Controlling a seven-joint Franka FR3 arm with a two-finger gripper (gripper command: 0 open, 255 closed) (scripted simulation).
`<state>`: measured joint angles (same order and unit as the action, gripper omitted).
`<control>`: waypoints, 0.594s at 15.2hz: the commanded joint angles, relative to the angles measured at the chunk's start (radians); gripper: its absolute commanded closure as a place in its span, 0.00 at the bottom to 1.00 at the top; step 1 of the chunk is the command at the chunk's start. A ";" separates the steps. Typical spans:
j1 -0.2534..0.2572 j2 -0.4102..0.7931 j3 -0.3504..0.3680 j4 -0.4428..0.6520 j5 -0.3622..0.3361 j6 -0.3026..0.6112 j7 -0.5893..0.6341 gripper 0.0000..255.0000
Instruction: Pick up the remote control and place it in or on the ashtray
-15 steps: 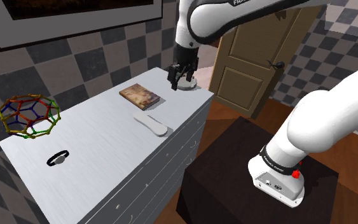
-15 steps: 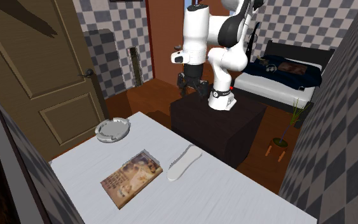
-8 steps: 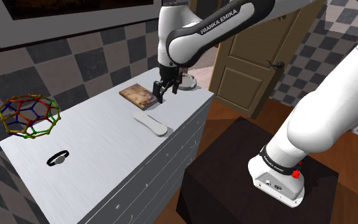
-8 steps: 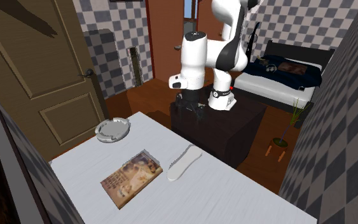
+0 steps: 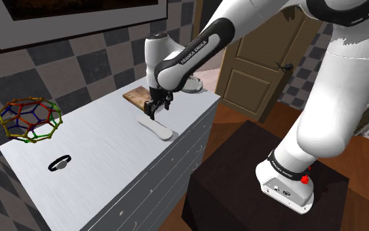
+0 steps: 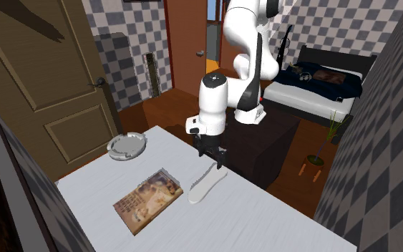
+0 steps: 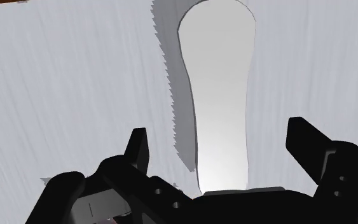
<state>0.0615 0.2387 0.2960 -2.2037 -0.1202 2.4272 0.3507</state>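
Note:
The remote control (image 5: 157, 129) (image 6: 205, 182) (image 7: 219, 95) is a long, plain white bar lying flat near the front edge of the white dresser top (image 5: 91, 151). My black gripper (image 5: 153, 110) (image 6: 211, 154) (image 7: 222, 149) hangs just above one end of it, open, with nothing held. In the wrist view the fingers (image 7: 137, 149) stand apart on either side of the remote's width without touching it. The grey ashtray (image 5: 194, 84) (image 6: 127, 147) sits at the dresser's corner near the door, partly hidden by my arm in the shoulder view.
A brown book (image 5: 139, 97) (image 6: 148, 199) lies between the remote and the ashtray. A coloured wireframe ball (image 5: 27, 119) and a small black ring-shaped thing (image 5: 59, 163) sit at the dresser's other end. A wooden door (image 5: 258, 59) and the dark stand (image 5: 242, 170) are beside it.
The arm has swung in from the dark stand's side and come down over the remote. The fingers have stayed open and the objects have not moved.

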 commanded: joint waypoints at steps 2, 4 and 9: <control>0.031 0.121 -0.017 0.074 -0.056 0.031 0.052 0.00; 0.049 0.179 -0.029 0.115 -0.079 0.040 0.071 0.00; 0.060 0.233 -0.046 0.117 -0.102 0.091 0.087 0.00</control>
<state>0.1189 0.4594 0.2539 -2.0890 -0.2172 2.5083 0.4332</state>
